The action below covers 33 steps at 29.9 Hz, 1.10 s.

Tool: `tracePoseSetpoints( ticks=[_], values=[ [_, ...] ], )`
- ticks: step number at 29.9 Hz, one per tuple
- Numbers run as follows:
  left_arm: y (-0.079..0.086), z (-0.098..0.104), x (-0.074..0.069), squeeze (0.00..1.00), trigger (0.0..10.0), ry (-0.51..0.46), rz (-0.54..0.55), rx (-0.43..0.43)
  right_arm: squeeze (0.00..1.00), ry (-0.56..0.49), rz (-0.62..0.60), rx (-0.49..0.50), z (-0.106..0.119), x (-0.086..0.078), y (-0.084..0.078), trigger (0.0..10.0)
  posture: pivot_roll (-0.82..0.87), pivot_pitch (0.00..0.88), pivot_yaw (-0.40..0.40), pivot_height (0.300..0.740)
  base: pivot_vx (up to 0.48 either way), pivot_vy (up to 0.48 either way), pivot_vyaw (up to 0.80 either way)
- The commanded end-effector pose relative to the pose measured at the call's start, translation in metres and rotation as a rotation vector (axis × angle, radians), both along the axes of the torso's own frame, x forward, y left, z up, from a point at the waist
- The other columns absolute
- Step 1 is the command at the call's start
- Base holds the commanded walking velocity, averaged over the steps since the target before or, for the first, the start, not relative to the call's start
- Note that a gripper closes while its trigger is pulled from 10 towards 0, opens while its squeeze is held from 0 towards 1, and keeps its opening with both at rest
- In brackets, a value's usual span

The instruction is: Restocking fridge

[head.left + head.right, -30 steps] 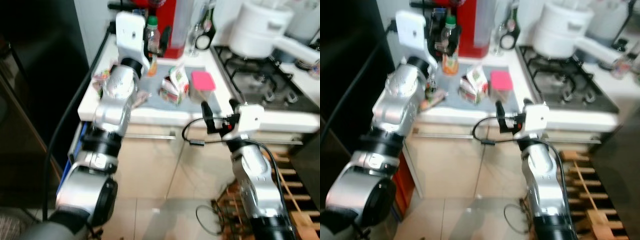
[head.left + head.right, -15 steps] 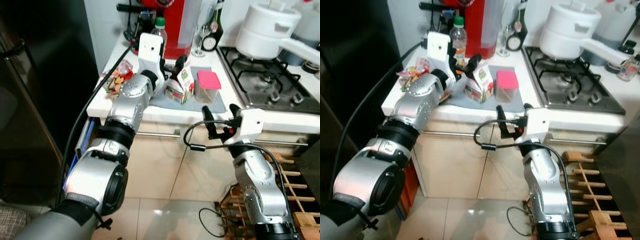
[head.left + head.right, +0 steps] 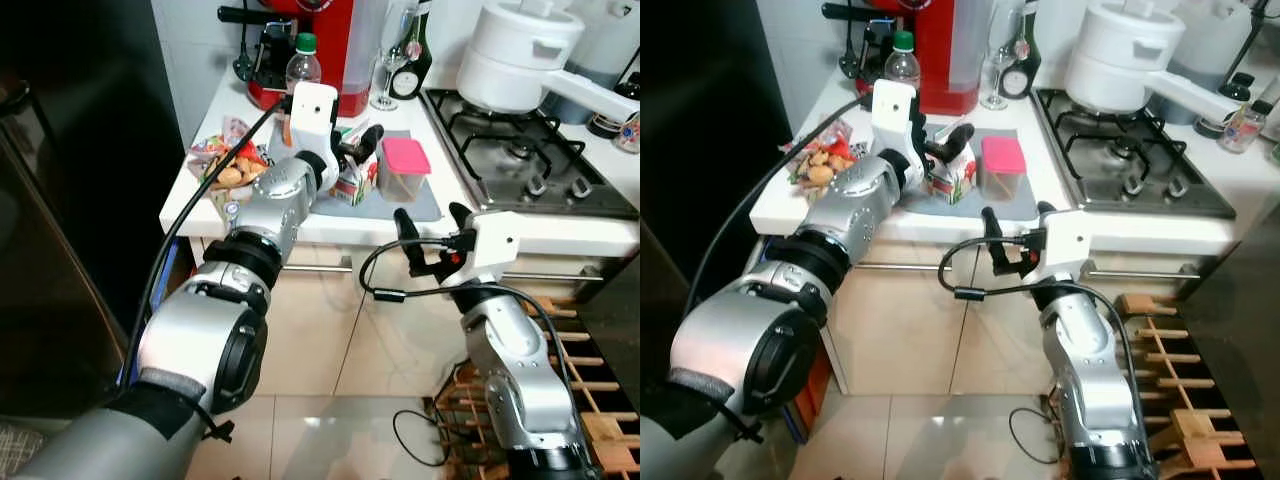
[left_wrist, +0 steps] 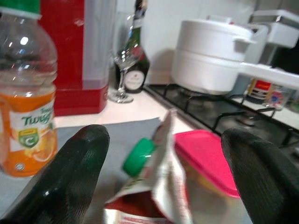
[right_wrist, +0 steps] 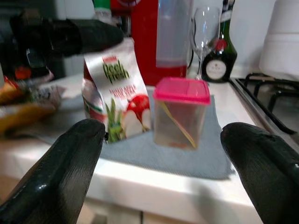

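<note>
Juice carton point(image 5: 117, 91): printed glossy paperboard, green plastic cap. Container point(image 5: 181, 112): clear plastic, matt pink lid. Mat point(image 5: 196, 154): grey cloth. Bottle point(image 4: 25, 88): clear plastic. Pot point(image 4: 210, 56): smooth white enamel. Left gripper point(image 4: 163, 158) fingers point(image 4: 70, 172): glossy black.

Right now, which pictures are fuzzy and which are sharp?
Left wrist view: the carton up close is fuzzy, the left gripper's fingers are soft blobs, and the bottle reads clearer. Right wrist view: the fingers are blurred, the carton and pink box sharper. Both eye views are fairly sharp, dark on the robot's left.
</note>
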<state>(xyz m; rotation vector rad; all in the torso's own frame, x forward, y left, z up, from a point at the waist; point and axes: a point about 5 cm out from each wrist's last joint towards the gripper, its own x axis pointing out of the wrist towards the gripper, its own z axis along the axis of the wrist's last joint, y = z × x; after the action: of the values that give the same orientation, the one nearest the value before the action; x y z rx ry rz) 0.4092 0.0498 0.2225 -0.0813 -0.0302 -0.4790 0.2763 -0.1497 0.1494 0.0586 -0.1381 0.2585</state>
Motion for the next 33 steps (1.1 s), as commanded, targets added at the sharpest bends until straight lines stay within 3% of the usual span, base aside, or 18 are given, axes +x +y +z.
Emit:
tracePoseSetpoints(
  ticks=[1,15,20,23,28,29,33],
  values=[
    [-0.003,0.014,0.002,0.00,10.0,-0.038,0.001,-0.012,0.05,0.008,-0.005,-0.005,0.002,-0.005,-0.005,10.0,-0.21,0.000,-0.042,0.740,0.000,0.000,0.00],
    [-0.018,0.010,-0.001,0.00,10.0,0.000,-0.002,-0.018,0.06,0.066,-0.013,-0.048,0.002,-0.031,-0.016,10.0,-0.30,0.045,-0.053,0.740,0.000,0.000,0.00],
    [-0.013,0.003,0.000,0.00,10.0,0.016,0.041,0.011,0.06,0.075,-0.016,-0.051,0.002,-0.034,-0.017,10.0,-0.30,0.059,-0.056,0.740,0.000,0.000,0.00],
    [-0.004,-0.004,0.002,0.00,10.0,0.016,0.106,0.105,0.05,0.093,-0.015,-0.057,0.001,-0.038,-0.017,10.0,-0.31,0.067,-0.060,0.740,0.000,0.000,0.00],
    [-0.004,-0.002,0.002,0.00,10.0,0.018,0.096,0.058,0.05,0.106,-0.013,-0.059,0.000,-0.041,-0.017,10.0,-0.31,0.077,-0.061,0.740,0.000,0.000,0.00],
    [-0.003,-0.003,0.002,0.00,0.0,0.017,0.099,0.082,0.05,0.110,-0.014,-0.060,-0.001,-0.041,-0.017,10.0,-0.31,0.078,-0.061,0.740,0.000,0.000,0.00],
    [-0.002,-0.006,0.002,0.00,0.0,0.034,0.095,0.055,0.05,0.112,-0.014,-0.062,0.000,-0.039,-0.017,10.0,-0.31,0.080,-0.065,0.740,0.000,0.000,0.00]
  ],
)
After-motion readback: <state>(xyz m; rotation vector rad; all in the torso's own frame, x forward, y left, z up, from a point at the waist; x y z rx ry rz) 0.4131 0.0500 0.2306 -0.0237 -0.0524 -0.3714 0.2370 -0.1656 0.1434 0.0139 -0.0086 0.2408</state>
